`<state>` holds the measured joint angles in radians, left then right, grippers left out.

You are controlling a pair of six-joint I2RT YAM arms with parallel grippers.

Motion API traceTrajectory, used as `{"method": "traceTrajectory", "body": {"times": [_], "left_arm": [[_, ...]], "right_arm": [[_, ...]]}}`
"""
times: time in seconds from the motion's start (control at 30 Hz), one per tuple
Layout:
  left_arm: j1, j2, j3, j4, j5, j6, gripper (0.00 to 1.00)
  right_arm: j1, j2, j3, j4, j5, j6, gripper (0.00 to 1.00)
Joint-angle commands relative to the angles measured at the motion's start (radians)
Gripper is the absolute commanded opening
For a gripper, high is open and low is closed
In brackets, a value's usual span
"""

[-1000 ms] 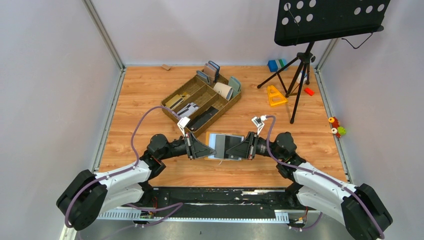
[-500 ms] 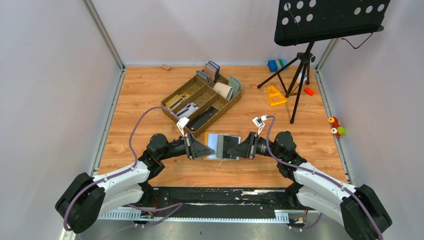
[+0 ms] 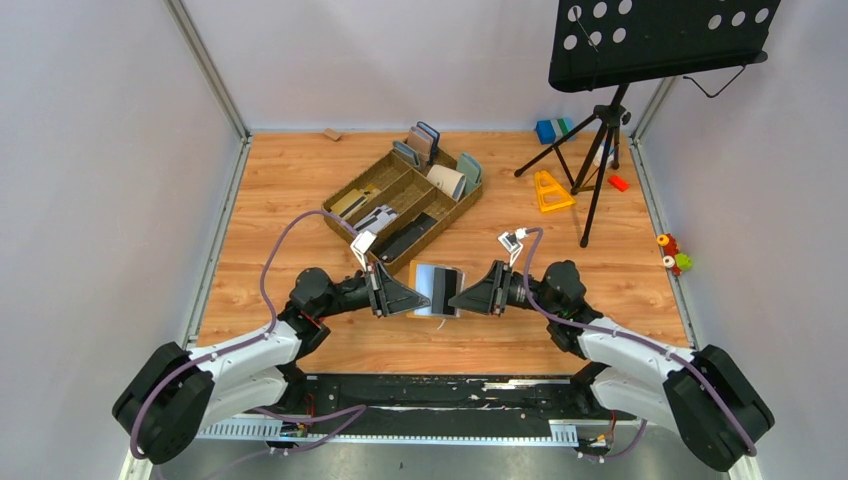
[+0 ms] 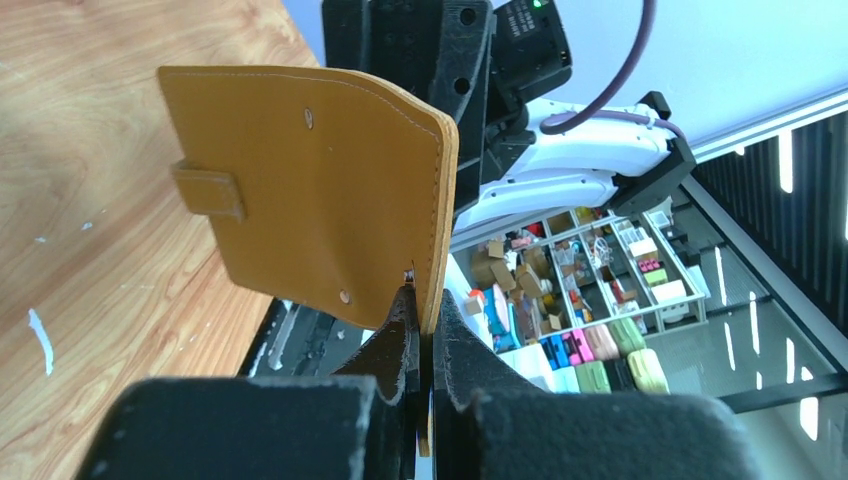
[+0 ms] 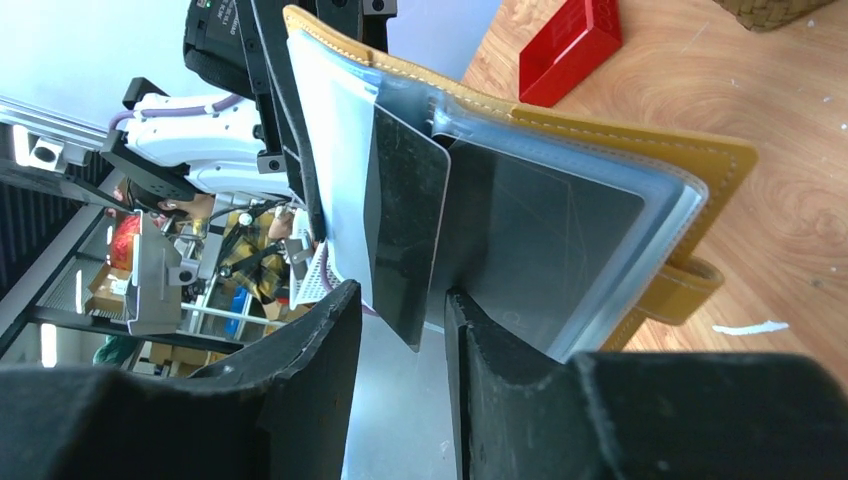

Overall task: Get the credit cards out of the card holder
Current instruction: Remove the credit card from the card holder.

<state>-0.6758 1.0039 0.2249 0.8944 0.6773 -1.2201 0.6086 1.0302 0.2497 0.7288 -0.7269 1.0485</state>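
The mustard-yellow card holder (image 3: 437,287) is held open well above the table between my two grippers. My left gripper (image 3: 414,298) is shut on its left flap; the left wrist view shows the yellow outer face with its strap (image 4: 310,200) and the jaws (image 4: 422,312) pinching the edge. In the right wrist view the grey-blue lining (image 5: 560,240) faces me, and a dark credit card (image 5: 405,240) sticks out of a slot. My right gripper (image 5: 402,305) is open, its jaws on either side of that card's corner without closing on it; it also shows in the top view (image 3: 462,298).
A brown organiser tray (image 3: 365,190) behind the wallet holds upright wallets and a long black slab (image 3: 406,238). A music stand tripod (image 3: 600,150), an orange triangle (image 3: 551,191) and small blocks (image 3: 551,130) stand at the back right. A red object (image 5: 570,45) lies on the wood.
My right gripper has barely moved and is still at the protruding card. The left gripper has kept its hold and barely moved.
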Motion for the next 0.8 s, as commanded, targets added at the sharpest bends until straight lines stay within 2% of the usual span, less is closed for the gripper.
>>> {"method": "traceTrajectory", "body": {"times": [0.0,0.1,0.17,0.27,0.43,0.6,0.7,0.77], "left_arm": [[-0.001,-0.001,0.009,0.179,0.047,-0.054,0.00],[-0.001,0.008,0.007,0.214,0.052,-0.068,0.00],[-0.001,0.018,0.005,0.235,0.054,-0.078,0.00],[-0.001,0.039,0.003,0.252,0.054,-0.085,0.00],[0.007,0.054,0.009,0.222,0.046,-0.067,0.00],[0.116,0.016,0.040,0.015,0.061,-0.005,0.00],[0.172,-0.042,0.127,-0.338,0.040,0.160,0.00],[0.185,-0.078,0.228,-0.619,-0.029,0.314,0.00]], "right_arm": [[0.007,0.056,0.010,0.177,0.010,0.067,0.39],[0.007,0.091,0.012,0.252,-0.006,0.104,0.41],[0.006,0.110,0.010,0.296,-0.013,0.129,0.37],[0.004,0.127,0.003,0.353,-0.016,0.164,0.21],[-0.010,0.116,-0.018,0.381,-0.020,0.184,0.01],[-0.089,0.087,-0.036,0.253,-0.013,0.144,0.00],[-0.127,0.066,0.009,0.110,-0.006,0.078,0.00],[-0.141,0.046,0.077,-0.059,0.021,-0.031,0.00]]}}
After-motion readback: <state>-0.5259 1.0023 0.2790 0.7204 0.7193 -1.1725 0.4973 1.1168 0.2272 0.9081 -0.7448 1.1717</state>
